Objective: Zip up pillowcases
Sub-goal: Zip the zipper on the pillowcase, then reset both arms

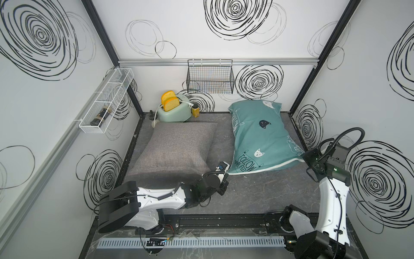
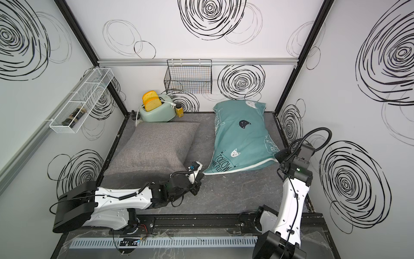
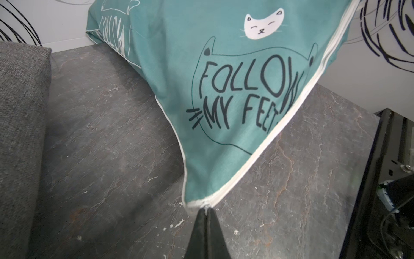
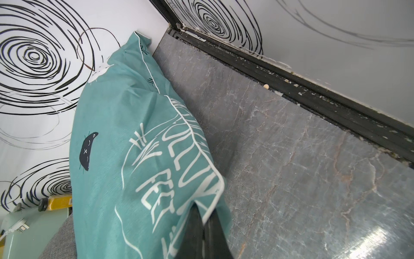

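The teal pillowcase [image 1: 257,134] [image 2: 242,139] with cat faces lies at the right of the table, its far end against the back wall. My left gripper [image 3: 205,209] [image 1: 226,171] is shut on its near left corner, where the white piping ends [image 3: 201,203]. My right gripper [image 4: 205,215] [image 1: 305,157] is shut on the piped edge at the near right corner [image 4: 215,197]. The near edge with "FOLLOW MY FEET" [image 3: 242,98] stretches between them, slightly raised. The grey woven pillowcase [image 1: 177,150] [image 2: 154,150] [image 3: 20,134] lies flat to the left, untouched.
A mint toaster [image 1: 173,111] with toast and a small yellow bottle [image 1: 196,111] stand at the back behind the grey pillowcase. A black wire basket [image 1: 210,78] and a white rack [image 1: 107,101] hang on the walls. A black frame rail [image 4: 313,94] borders the right side.
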Controlling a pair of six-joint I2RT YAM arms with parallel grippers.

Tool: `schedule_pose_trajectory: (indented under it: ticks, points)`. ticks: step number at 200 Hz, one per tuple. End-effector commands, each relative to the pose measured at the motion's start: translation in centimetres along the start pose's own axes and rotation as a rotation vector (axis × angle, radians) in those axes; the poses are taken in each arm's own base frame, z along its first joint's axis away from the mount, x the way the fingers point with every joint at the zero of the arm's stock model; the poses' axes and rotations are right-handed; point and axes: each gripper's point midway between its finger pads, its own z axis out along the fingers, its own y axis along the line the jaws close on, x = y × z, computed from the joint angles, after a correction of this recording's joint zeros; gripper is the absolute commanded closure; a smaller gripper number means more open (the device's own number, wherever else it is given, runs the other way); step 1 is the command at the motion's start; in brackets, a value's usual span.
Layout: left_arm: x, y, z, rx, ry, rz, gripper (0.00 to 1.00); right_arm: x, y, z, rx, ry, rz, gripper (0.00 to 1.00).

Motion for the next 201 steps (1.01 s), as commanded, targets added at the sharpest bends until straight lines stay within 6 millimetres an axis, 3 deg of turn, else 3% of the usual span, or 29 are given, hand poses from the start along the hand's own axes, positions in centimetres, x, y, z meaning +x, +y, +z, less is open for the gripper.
schedule_pose_trajectory:
  ticks: [1,40,62,67,83,109,129,134,147,158,177,201]
  points:
    - [-0.4,0.3,-0.1,-0.015,-0.012,-0.002,1.00,-2.6,1.1,-0.3,-0.044,-0.111,-0.027,1.00]
    - [-2.0,1.2,-0.6,-0.043,-0.033,-0.020,1.00,-2.2,-0.5,0.9,0.030,-0.086,-0.051,1.00]
    - [-3.3,1.5,-1.2,-0.040,-0.065,-0.045,1.00,-1.6,0.6,1.1,-0.027,-0.059,-0.063,1.00]
    - [-3.6,1.4,-1.3,-0.036,-0.069,-0.045,1.00,-1.5,0.9,1.1,-0.036,-0.057,-0.071,0.96]
    - [-4.7,1.1,-1.7,-0.025,-0.082,-0.041,0.66,-1.4,1.5,0.8,-0.038,-0.060,-0.109,0.75]
    - [-7.5,0.9,-3.2,-0.018,-0.126,-0.022,0.42,-2.0,2.1,-0.5,-0.028,-0.100,-0.155,0.46]
    - [-10.1,2.0,-5.0,-0.036,-0.179,-0.033,0.10,-2.9,3.3,-1.4,-0.054,-0.143,-0.167,0.28]
    - [-10.7,2.6,-5.5,-0.058,-0.190,-0.036,0.00,-3.0,3.7,-1.5,-0.067,-0.155,-0.170,0.23]
    - [-12.6,5.3,-7.2,-0.145,-0.229,-0.055,0.04,-3.4,4.7,-1.4,-0.080,-0.187,-0.188,0.12]
    - [-14.0,8.9,-9.0,-0.266,-0.264,-0.079,0.04,-3.5,5.4,-0.8,-0.066,-0.232,-0.224,0.00]
    - [-15.0,16.7,-12.7,-0.526,-0.310,-0.151,0.04,-3.9,7.2,-0.1,-0.059,-0.316,-0.309,0.02]
    - [-12.5,26.5,-16.7,-0.836,-0.324,-0.242,0.04,-3.7,7.4,2.0,-0.047,-0.434,-0.391,0.02]
